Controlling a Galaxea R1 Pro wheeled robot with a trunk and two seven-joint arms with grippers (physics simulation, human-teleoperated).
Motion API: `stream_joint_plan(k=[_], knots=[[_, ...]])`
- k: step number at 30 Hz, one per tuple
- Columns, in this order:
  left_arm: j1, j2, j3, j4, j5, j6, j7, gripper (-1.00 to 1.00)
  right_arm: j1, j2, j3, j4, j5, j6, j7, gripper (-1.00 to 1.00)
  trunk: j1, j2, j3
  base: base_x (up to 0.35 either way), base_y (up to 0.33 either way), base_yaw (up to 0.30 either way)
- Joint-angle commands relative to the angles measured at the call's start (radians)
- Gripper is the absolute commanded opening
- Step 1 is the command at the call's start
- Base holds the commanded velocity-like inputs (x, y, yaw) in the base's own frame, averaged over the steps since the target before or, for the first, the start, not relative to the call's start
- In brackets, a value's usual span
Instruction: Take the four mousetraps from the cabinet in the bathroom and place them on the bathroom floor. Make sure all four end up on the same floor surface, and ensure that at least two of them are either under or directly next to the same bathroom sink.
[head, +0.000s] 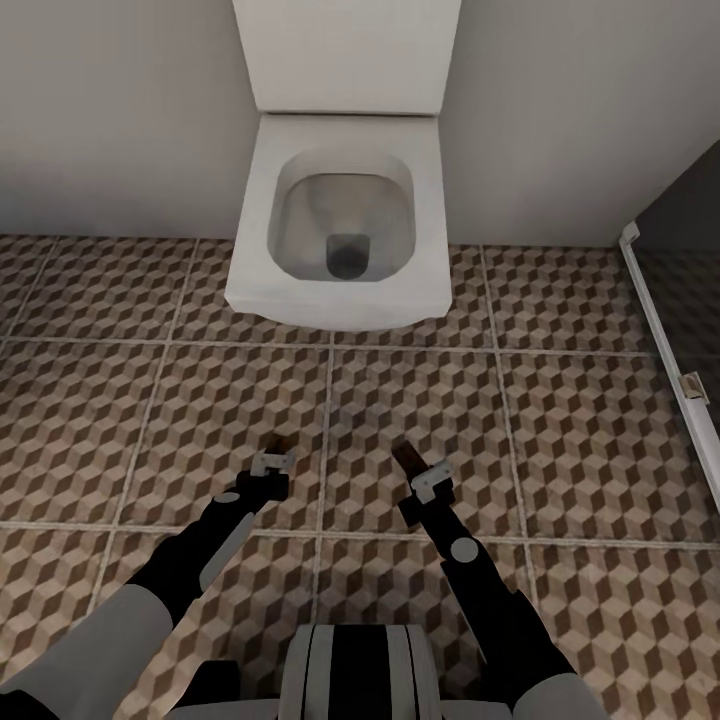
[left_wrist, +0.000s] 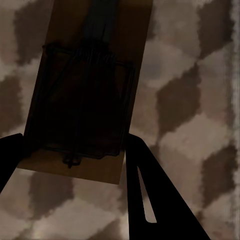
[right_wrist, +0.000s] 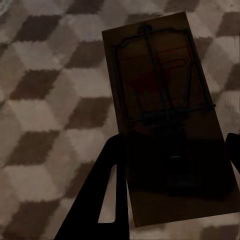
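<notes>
1. Reaching forward and down in the head view, both arms hang over the bathroom floor (head: 560, 420) — the left gripper (head: 277, 452) and right gripper (head: 408, 462) each carry a small brown piece, short of the white toilet (head: 340, 220); open tile lies on both sides.
2. Left wrist view: dark fingers (left_wrist: 155, 200) clamp a mousetrap (left_wrist: 85, 95) above the tiles.
3. Right wrist view: fingers (right_wrist: 97, 200) grip another mousetrap (right_wrist: 165, 115) — its red mark is visible.

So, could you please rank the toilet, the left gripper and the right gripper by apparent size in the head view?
1. The toilet, clearly the largest.
2. The left gripper and right gripper look alike, so no ranking between them.
</notes>
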Motion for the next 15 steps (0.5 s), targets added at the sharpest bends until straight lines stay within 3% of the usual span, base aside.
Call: stream_joint_plan(k=[1, 15], knots=[[-0.001, 0.001, -0.006, -0.002, 0.007, 0.003, 0.011, -1.00, 0.000, 0.000, -0.001, 0.000, 0.010, 0.006, 0.004, -1.00, 0.000, 0.000, -0.001, 0.000, 0.000, 0.000], [-0.001, 0.001, -0.006, 0.001, 0.007, 0.003, 0.011, -1.00, 0.000, 0.000, -0.001, 0.035, 0.009, 0.005, 0.007, -1.00, 0.000, 0.000, -0.001, 0.000, 0.000, 0.000]])
